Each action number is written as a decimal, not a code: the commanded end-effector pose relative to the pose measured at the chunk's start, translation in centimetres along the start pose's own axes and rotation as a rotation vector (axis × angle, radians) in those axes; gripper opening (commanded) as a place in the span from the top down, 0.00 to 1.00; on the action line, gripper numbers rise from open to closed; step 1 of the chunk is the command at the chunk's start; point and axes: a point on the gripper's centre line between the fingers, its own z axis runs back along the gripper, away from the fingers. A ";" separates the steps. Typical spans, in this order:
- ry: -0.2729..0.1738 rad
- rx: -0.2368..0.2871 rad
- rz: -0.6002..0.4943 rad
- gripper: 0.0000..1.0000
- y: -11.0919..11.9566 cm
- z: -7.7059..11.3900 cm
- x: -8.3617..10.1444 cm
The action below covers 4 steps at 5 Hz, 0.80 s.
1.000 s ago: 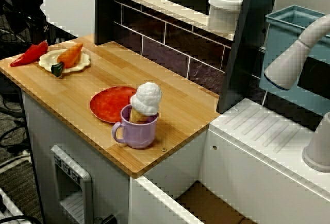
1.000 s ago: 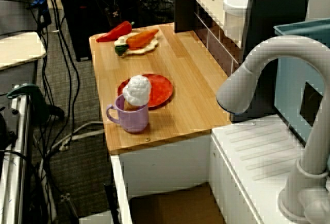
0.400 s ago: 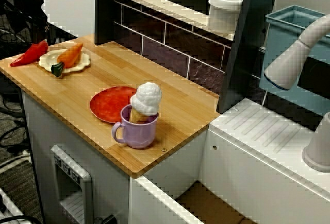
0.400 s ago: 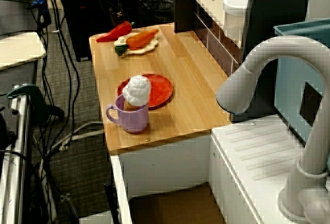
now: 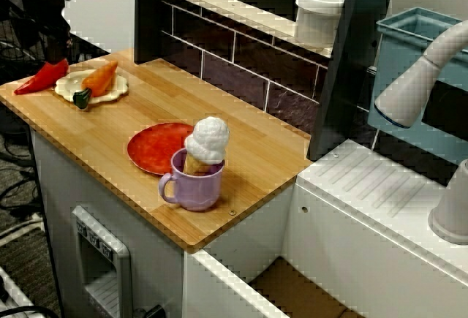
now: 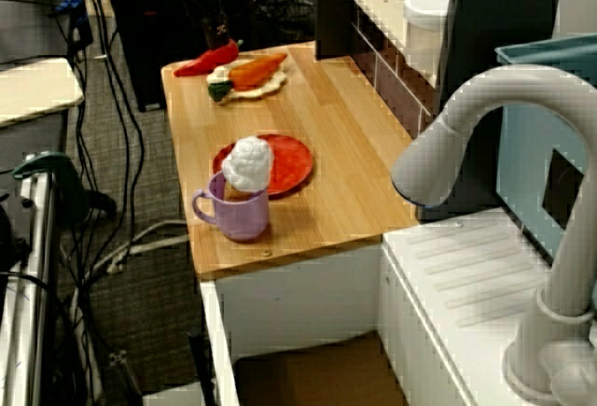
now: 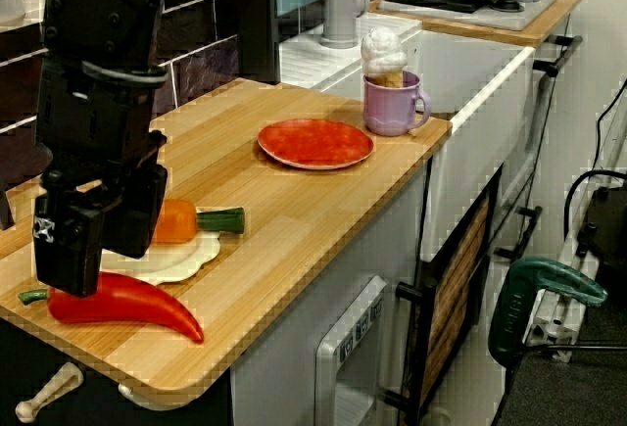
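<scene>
My black gripper (image 7: 98,271) hangs at the far end of the wooden counter (image 7: 294,220), right over a red pepper (image 7: 127,304) lying by the edge. Its two fingers stand a little apart, open, with nothing held; the nearer fingertip is just above the pepper. Seen from the sink side, the gripper (image 5: 45,22) is above the pepper (image 5: 44,75); the view from above the tap also shows the gripper (image 6: 216,28) over the pepper (image 6: 207,58). A carrot (image 7: 181,220) rests on a cream plate (image 7: 181,260) just beside it.
A red plate (image 7: 313,142) lies mid-counter. A purple mug (image 7: 387,108) holding a white ice-cream cone (image 7: 382,52) stands near the sink end. A dark tiled wall with a shelf and a white jar (image 5: 318,14) runs behind. A grey tap (image 6: 466,117) rises over the sink.
The gripper has come down and a little closer to the red pepper. Nothing on the counter has moved.
</scene>
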 end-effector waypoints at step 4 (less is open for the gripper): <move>-0.016 0.056 -0.005 0.00 -0.6 0.6 -0.7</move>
